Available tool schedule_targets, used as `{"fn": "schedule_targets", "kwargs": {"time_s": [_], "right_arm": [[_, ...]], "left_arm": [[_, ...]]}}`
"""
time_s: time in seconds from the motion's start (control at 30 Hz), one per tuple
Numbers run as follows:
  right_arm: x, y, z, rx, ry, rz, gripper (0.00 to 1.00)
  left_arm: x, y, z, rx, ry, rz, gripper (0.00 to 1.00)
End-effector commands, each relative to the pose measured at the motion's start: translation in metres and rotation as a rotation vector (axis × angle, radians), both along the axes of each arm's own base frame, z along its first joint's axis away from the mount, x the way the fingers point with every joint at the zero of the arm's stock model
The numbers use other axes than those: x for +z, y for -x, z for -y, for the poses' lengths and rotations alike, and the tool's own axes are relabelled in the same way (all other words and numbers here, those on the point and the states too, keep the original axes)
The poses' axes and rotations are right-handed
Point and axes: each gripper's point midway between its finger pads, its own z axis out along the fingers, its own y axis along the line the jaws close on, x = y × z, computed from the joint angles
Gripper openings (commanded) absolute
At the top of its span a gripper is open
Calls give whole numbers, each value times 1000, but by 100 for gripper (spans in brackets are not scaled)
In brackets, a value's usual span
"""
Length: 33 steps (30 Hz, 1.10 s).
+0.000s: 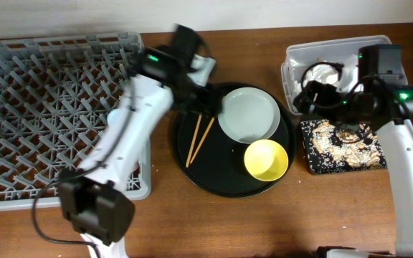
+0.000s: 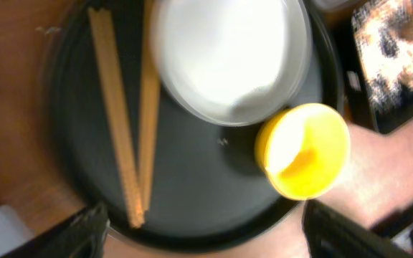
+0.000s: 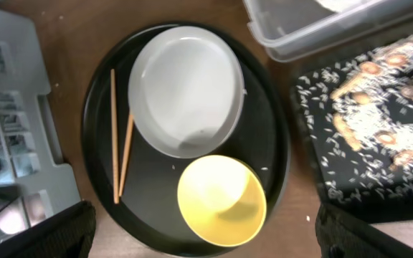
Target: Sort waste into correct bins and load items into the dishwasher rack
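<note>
The plate (image 1: 249, 115), yellow bowl (image 1: 266, 159) and two chopsticks (image 1: 199, 141) lay on the round black tray (image 1: 221, 172). The dishwasher rack (image 1: 49, 107) stood to its left. The clear tub (image 1: 335, 44) with the napkin (image 1: 324, 73) and the shallow black tray (image 1: 305, 154) with food scraps (image 1: 343, 143) stood to its right. The left gripper (image 2: 206, 215) hung above it and the right gripper (image 3: 205, 215) to its right, jaws spread, empty.

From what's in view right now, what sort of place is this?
Likely a mock-up of a dishwashing station on a table: a dishwasher rack, a plate and bowl on a tray, and a waste tub.
</note>
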Motion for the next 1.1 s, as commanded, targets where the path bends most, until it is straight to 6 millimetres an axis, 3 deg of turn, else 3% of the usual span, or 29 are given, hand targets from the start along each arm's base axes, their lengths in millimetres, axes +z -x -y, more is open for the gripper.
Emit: {"fn": "schedule_targets", "kwargs": {"time_s": [0.0, 0.2, 0.43, 0.5, 1.07], "right_arm": [[7, 1, 4, 19, 21, 25, 98], [6, 2, 4, 20, 22, 21, 99], [5, 4, 4, 26, 28, 10, 99], [4, 5, 5, 22, 35, 7, 99], [3, 6, 7, 17, 46, -2, 99]], "left_arm": [[-39, 26, 41, 13, 26, -83, 81], [-85, 51, 82, -27, 21, -96, 71], [-132, 60, 84, -20, -57, -177, 70], [-141, 65, 88, -30, -49, -219, 64], [-147, 72, 92, -47, -57, -231, 51]]}}
